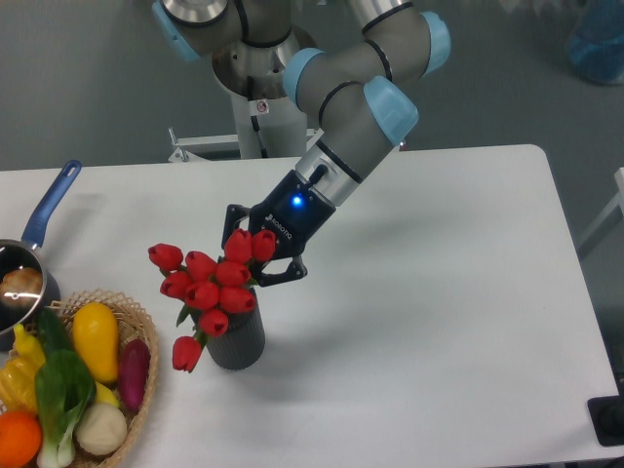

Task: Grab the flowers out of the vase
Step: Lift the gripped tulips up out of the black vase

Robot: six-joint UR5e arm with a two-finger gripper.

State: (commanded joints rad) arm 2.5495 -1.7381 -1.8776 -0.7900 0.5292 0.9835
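Claw closed into the tulips above the vase.

We see the claw reaching down from the upper right into the top of the flowers, its dark fingers drawn in around the uppermost red buds, so we read it as clenched on the bunch, though the buds hide the fingertips. The flowers stand with their stems in the vase, the heads leaning out to the left, and one bud hangs low just beside the vase's left side. The vase sits upright on the white surface. To the left we find a wicker basket of vegetables near the vase, and a blue-handled saucepan at the left edge.
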